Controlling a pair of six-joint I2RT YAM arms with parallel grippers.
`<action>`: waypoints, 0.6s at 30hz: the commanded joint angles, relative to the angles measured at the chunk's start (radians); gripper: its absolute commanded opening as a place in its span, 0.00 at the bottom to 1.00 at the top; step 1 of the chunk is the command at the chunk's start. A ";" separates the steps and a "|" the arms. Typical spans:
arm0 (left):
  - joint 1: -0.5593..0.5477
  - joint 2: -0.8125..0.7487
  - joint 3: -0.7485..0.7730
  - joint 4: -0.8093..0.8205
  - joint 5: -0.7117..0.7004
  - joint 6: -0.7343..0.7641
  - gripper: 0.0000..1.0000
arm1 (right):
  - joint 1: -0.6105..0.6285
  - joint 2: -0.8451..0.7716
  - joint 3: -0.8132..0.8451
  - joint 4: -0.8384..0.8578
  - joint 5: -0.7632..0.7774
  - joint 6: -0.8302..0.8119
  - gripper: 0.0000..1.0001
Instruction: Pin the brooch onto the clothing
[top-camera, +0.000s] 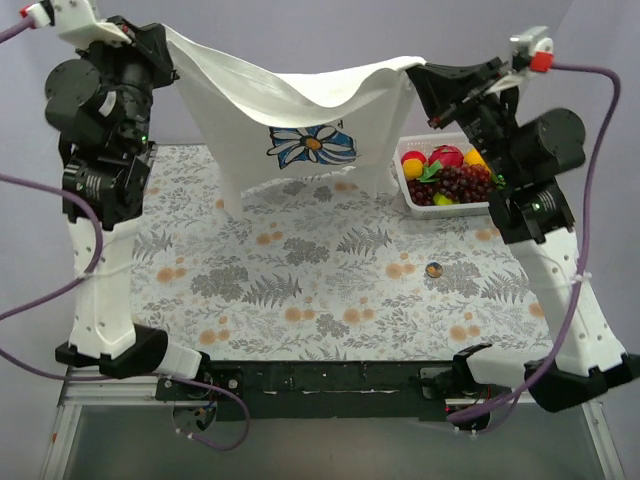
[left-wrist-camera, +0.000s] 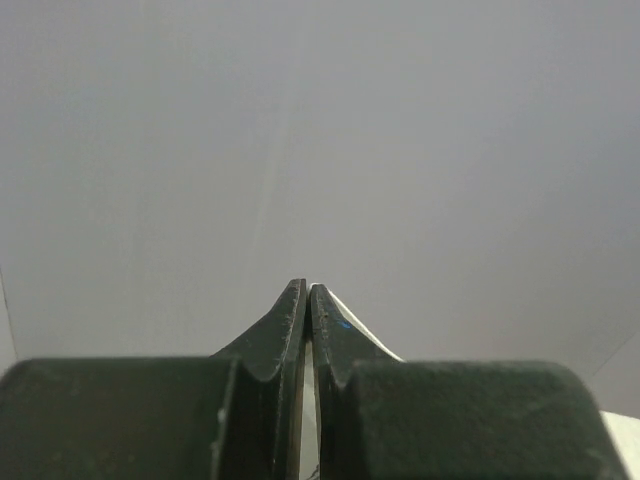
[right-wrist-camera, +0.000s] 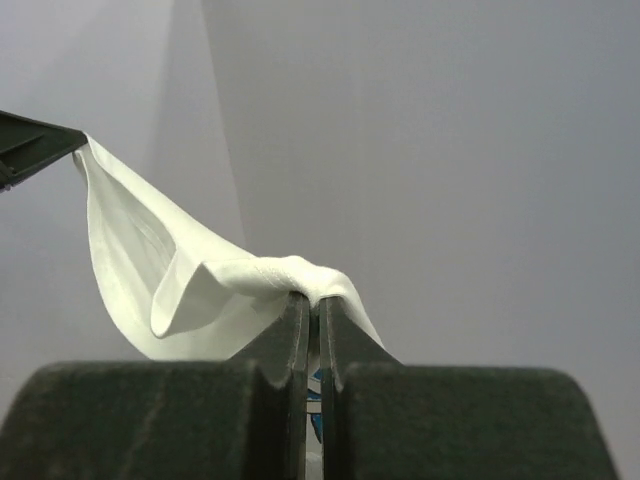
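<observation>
The clothing (top-camera: 300, 95), a white T-shirt, hangs stretched in the air between my two arms, above the far side of the table. My left gripper (top-camera: 170, 45) is shut on its left top edge, and my right gripper (top-camera: 415, 72) is shut on its right top edge. A printed picture (top-camera: 312, 143), a dark blue square with a white daisy and yellow centre, shows on the shirt's hanging front. In the right wrist view, the shirt (right-wrist-camera: 200, 270) drapes over my shut right gripper (right-wrist-camera: 313, 300). In the left wrist view, only a sliver of white cloth (left-wrist-camera: 365, 330) shows beside my shut left gripper (left-wrist-camera: 307, 287).
A white basket (top-camera: 410, 200) of toy fruit stands at the far right of the flower-patterned tablecloth (top-camera: 300, 280). A small round dark object (top-camera: 433, 269) lies on the cloth right of centre. A plain grey wall is behind.
</observation>
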 joint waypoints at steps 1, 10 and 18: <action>0.003 -0.115 -0.085 0.027 0.070 -0.028 0.00 | 0.000 -0.140 -0.110 0.156 -0.035 0.031 0.01; 0.003 -0.210 -0.064 0.016 0.189 -0.060 0.00 | 0.000 -0.270 -0.165 0.150 -0.051 0.020 0.01; 0.003 -0.066 -0.025 -0.071 0.163 -0.068 0.00 | 0.000 -0.247 -0.177 0.115 -0.003 0.005 0.01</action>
